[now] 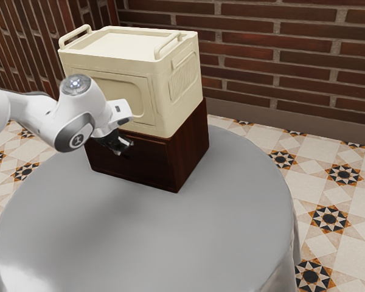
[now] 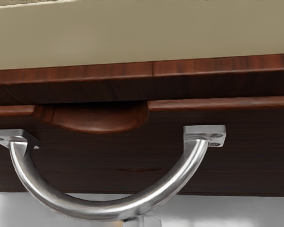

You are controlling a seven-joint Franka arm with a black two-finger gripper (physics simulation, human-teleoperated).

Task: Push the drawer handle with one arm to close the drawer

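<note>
Gripper [image 1: 123, 148]: black, close in front of the upper part of the drawer [image 1: 134, 171]; impossible to tell how far open, or whether with any hold on the handle [image 2: 104, 208]. Handle: a bowed metal bar, fixed at both ends to the drawer's face. Drawer: in the dark wooden cabinet [image 1: 191, 149], with a scooped notch [image 2: 92, 124] in the top edge, just under the cabinet's top board [image 2: 85, 75]. Above, on the cabinet, a cream box [image 1: 170, 115]; beneath, a round grey table [image 1: 170, 243]; behind, a brick wall [image 1: 280, 61]. White arm [image 1: 85, 118]: in from the exterior view's left.

Step in hand, as judged: the push itself, at or near contact with the handle, with the drawer apparently close to shut. Next move, as judged: a straight, steady press on the handle toward the cabinet, square to the drawer's face, up to the stop; then a clean retreat.

Hard to make out: contact between gripper and handle; any last gap at the drawer's edge, for lack of a clear side outline. Partly masked by the arm: the cabinet's front and the box's front. Cut off: the arm's base end. Uncertain: a small pale shape [image 2: 144, 221] by the handle's bend.
</note>
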